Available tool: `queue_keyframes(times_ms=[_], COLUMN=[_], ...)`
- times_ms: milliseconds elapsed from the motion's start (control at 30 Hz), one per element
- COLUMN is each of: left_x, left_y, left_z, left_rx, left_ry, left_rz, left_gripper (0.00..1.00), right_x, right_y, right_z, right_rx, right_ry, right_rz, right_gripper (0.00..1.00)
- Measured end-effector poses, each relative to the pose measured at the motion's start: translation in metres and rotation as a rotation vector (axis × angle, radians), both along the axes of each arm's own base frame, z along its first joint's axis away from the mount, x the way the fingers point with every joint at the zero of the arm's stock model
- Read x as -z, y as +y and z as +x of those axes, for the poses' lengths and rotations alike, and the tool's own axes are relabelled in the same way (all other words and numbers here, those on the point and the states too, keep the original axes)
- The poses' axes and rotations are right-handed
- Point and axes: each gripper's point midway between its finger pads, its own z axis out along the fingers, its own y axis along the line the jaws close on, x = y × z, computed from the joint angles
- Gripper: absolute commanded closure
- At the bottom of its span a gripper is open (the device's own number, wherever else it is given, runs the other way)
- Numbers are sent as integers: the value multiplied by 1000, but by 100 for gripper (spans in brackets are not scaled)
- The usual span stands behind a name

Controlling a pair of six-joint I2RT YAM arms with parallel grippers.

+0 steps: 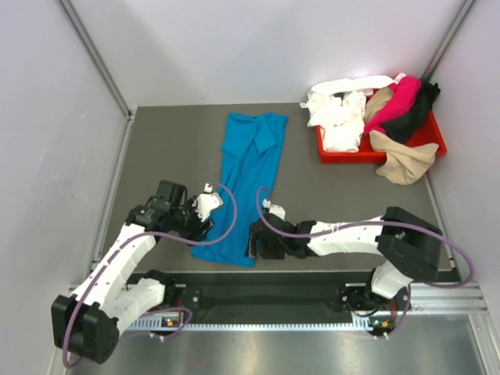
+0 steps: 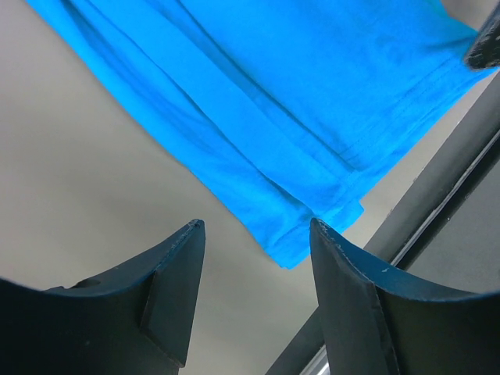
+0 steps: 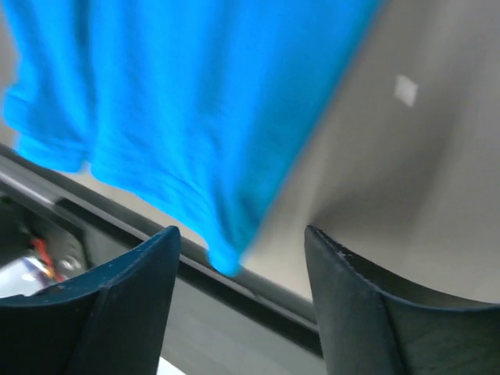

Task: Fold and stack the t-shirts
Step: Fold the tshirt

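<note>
The bright blue t-shirt [image 1: 246, 187] lies folded lengthwise into a long strip on the grey table, its hem at the near edge. My left gripper [image 1: 209, 220] is open and empty just left of the hem's near left corner [image 2: 293, 246]. My right gripper [image 1: 254, 241] is open and empty at the hem's near right corner [image 3: 223, 254], which hangs between its fingers untouched. The white [image 1: 337, 109], magenta [image 1: 396, 101], black [image 1: 416, 113] and tan [image 1: 402, 160] t-shirts are heaped at the back right.
The red tray [image 1: 426, 141] holds the heaped shirts against the right wall; the tan one spills over its front. The table's near edge and a dark rail [image 2: 437, 195] run just below the blue hem. Walls close in left, back and right.
</note>
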Motion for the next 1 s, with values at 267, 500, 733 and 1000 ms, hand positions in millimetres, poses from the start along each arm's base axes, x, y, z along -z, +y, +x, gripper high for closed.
queue_keyframes(times_ms=[267,500,733,1000], left_x=[0,14,27,55], left_y=[-4,-27,-33,-18], left_z=[-2,-13,-36,-85], left_rx=[17,235,661,991], left_ry=[0,-83,-151,-116], left_rz=[-20,-65,-8,22], left_gripper=[41,44,6,16], right_x=[16,18,14,9], right_y=[16,-32,-38,-40], right_z=[-3,-23,-25,-28], right_rx=[52,86,65,53], right_ry=[69,110,143,156], right_rz=[97,119,126,142], right_gripper=[100,100,59,54])
